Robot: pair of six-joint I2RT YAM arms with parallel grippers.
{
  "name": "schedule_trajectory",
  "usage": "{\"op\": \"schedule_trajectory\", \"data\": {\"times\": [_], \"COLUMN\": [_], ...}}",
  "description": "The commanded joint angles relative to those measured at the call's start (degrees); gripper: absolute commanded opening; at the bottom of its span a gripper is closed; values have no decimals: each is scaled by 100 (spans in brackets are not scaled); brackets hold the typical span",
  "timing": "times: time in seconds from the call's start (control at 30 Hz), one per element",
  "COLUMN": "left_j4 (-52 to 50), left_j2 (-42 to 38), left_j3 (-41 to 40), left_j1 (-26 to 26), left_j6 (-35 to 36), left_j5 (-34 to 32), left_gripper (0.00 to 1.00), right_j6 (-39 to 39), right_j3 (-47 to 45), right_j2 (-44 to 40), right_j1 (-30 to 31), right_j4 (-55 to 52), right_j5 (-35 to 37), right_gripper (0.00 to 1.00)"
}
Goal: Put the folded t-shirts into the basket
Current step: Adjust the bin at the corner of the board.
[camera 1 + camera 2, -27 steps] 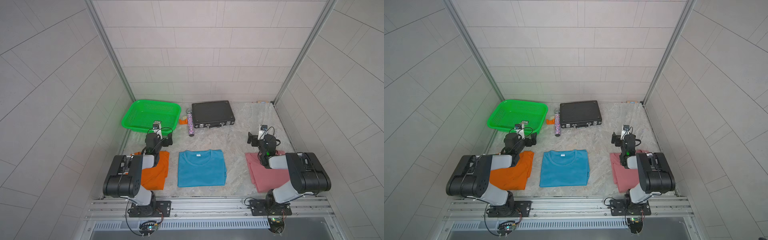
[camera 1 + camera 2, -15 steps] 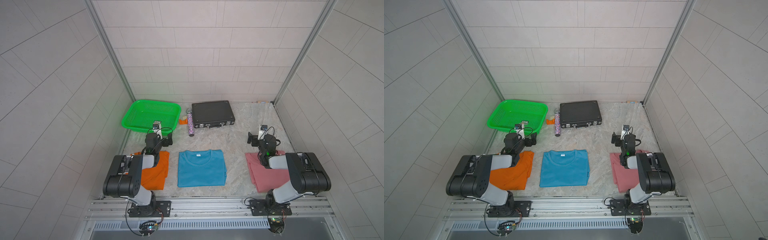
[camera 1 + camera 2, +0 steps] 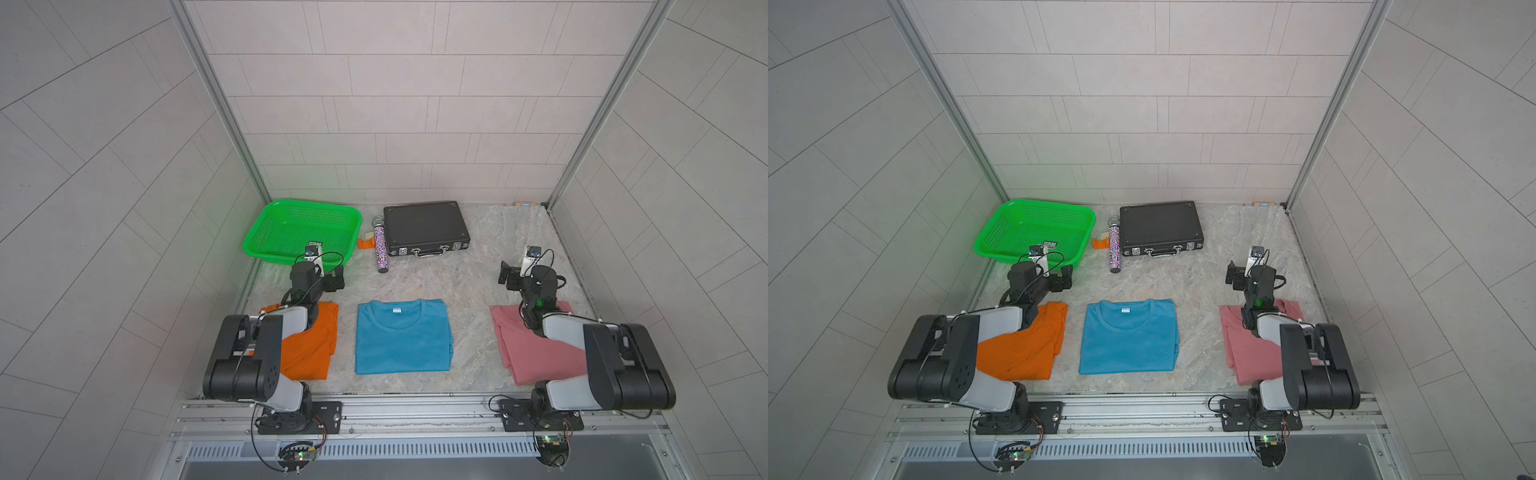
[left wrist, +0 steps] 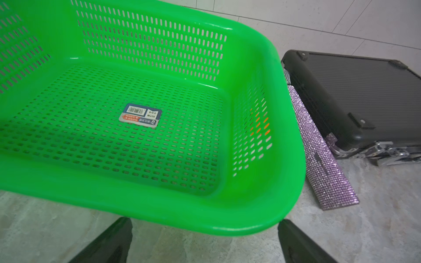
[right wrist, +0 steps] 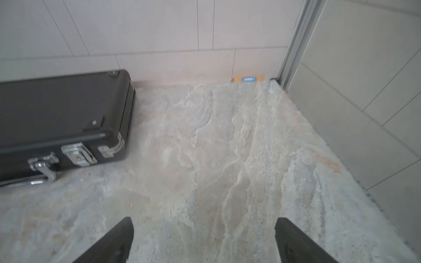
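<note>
my left jaws and right jaws stand open, gripping nothing; orange tee (image 3: 316, 345), blue tee (image 3: 402, 338), pink tee (image 3: 536, 353) lie across lower mid-frame; green basket (image 3: 266, 226) left of centre, above them.

Folded t-shirts (image 3: 402, 336) in row at front; basket (image 3: 257, 226) behind leftmost; tube (image 3: 380, 249) between basket and briefcase (image 3: 424, 226).

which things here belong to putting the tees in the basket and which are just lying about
Job: folded orange cloth t-shirt; folded sky-blue cloth t-shirt; folded dusty-pink cloth t-shirt; bright green perforated plastic basket.
Lying about: flat black briefcase with metal latches; glittery purple cylinder; small orange piece beside it.
</note>
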Motion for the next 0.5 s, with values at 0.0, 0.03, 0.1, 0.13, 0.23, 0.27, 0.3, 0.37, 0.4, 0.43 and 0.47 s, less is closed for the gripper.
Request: {"op": "schedule_trajectory", "data": {"times": [0.0,0.03,0.1,0.13,0.23,0.27,0.3,0.37,0.4,0.43,0.47], "left_j4": [-1630,-1999,-3507,-4110,-6067,-6706,-7027,-7515,-7660,-7755,-7820], "left_j2": [-482,-576,-721,-760,-789,-790,-807,-882,-919,-946,-967], "left_j3": [643,857,1545,1920,2996,3341,3541,3726,3768,3796,3829], "left_j1": [-5,-4,-1,-5,11,12,12,12,5,6,4], "left_j6": [72,95,230,320,1000,1264,1380,1581,1618,1616,1634], "left_j5": [364,587,1171,1449,2588,2951,3134,3442,3574,3640,3700], "left_gripper": [100,100,100,100,100,100,100,100,100,100,100], "right_j6": [308,489,1128,1613,3467,3996,4044,3448,3352,3277,3150], "right_j3": [563,739,1452,1736,2124,1936,1687,1250,1188,1178,1213], "right_j2": [-1098,-1404,-2112,-2352,-2987,-3223,-3465,-3928,-4047,-4079,-4035], "right_j1": [-1,3,-1,2,-10,-15,-41,-48,-39,-33,-13], "right_j4": [-1613,-2004,-3394,-4056,-5692,-5840,-5730,-5287,-5364,-5478,-5616], "right_j5": [117,217,707,1070,2365,2585,2446,1731,1477,1188,796], "right_gripper": [100,100,100,100,100,100,100,100,100,100,100]}}
